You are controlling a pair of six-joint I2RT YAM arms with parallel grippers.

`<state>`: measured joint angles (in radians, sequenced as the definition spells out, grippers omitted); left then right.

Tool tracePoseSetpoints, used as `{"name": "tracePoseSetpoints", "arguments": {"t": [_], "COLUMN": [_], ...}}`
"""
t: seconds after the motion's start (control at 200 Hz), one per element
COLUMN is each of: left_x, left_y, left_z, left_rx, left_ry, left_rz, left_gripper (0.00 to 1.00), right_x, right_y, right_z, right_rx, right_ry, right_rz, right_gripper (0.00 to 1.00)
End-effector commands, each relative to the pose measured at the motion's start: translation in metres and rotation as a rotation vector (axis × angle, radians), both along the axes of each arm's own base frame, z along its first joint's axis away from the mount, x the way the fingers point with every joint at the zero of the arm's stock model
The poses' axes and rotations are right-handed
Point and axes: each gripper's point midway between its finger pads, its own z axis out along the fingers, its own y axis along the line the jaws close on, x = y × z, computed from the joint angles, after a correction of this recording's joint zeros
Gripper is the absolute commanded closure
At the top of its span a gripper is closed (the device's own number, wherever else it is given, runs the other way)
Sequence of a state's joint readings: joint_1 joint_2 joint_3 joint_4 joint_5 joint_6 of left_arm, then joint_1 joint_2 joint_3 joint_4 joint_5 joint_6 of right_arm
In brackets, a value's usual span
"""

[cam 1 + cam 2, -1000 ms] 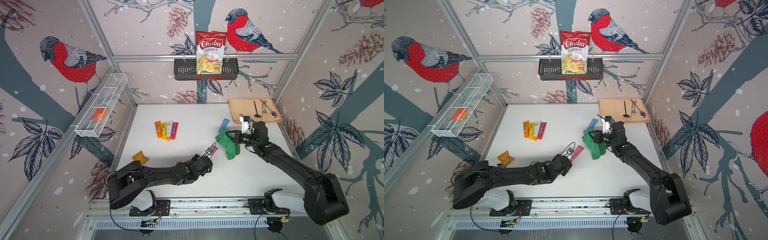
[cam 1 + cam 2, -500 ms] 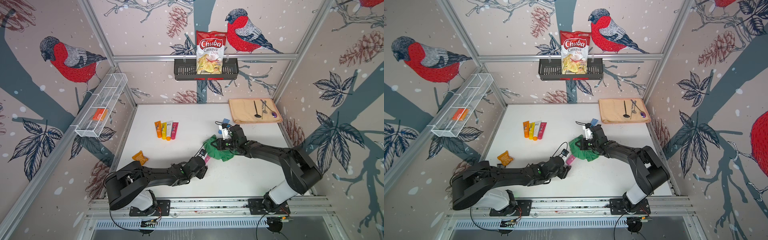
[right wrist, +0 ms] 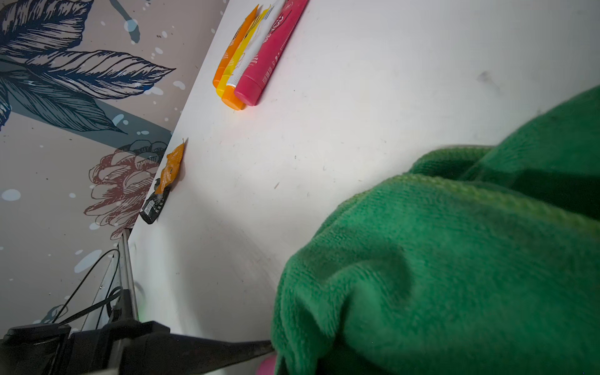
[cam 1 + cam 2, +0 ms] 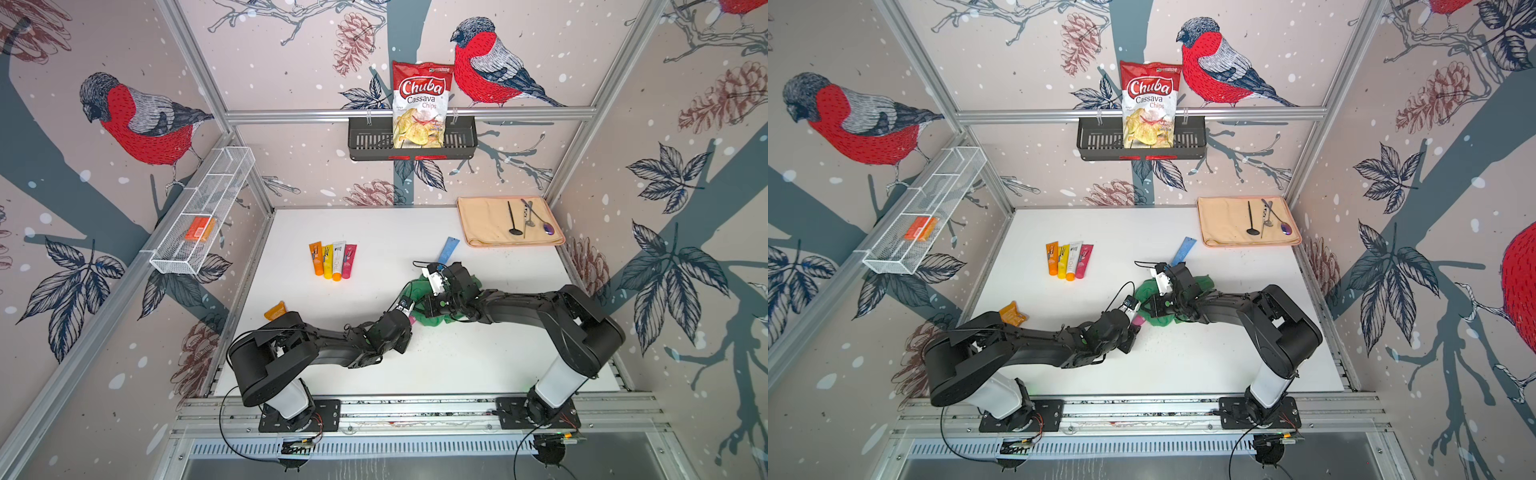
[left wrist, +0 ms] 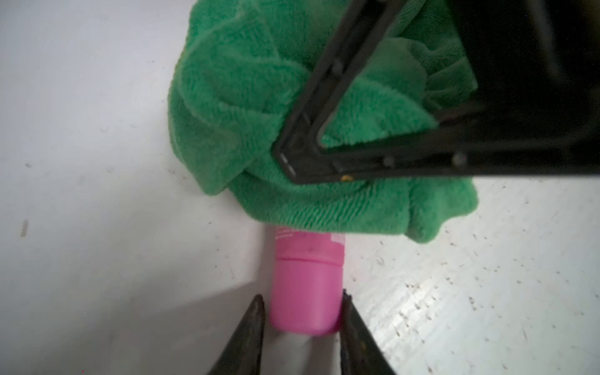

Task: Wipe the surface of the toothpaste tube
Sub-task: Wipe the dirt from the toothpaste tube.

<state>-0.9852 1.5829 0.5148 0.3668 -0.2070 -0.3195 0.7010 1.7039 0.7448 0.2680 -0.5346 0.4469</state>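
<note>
Bright, even light — wrist cams soft, cloth (image 5: 259,81) blurry.

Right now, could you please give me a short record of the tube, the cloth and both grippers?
tube: pink, lying on the table, cap end showing, the rest under the cloth
cloth: green, bunched, draped over the tube
left gripper: jaws either side of the cap; clamped or not, unclear
right gripper: shut on the cloth
</note>
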Motion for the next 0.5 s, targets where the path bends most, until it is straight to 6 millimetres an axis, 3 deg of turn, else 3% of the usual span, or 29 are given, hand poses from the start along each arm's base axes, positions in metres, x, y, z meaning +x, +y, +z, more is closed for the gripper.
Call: {"name": "tracePoseSetpoints", "arguments": {"t": [0.0,0.115,0.37,0.495], "left_x": [0.007,0.010,0.007,0.006], "left_y": [-0.009,-0.009,-0.005,-0.004], "left_z": [0.006,0.005,0.000,-0.001], "left_rx": [-0.042,-0.058,-0.064,-0.071], "left_ry": [-0.016,-0.009,0.006,0.010], "left_rz": [-0.022,-0.023,-0.039,-0.037], "left_gripper": [0.71,0.83,0.88,0.89], "right_x": [-0.008,0.000,0.050,0.057], "right_y": [0.004,-0.007,-0.080,-0.085], "right_z": [-0.007,-0.015,-0.013,-0.007], "right_rx": [-0.013,-0.078,-0.233,-0.233], "right_ry": [0.014,-0.008,-0.086,-0.098], "right_rz": [0.034,-0.018,-0.260,-0.284], "right_gripper": [1.00,1.00,1.00,1.00]}}
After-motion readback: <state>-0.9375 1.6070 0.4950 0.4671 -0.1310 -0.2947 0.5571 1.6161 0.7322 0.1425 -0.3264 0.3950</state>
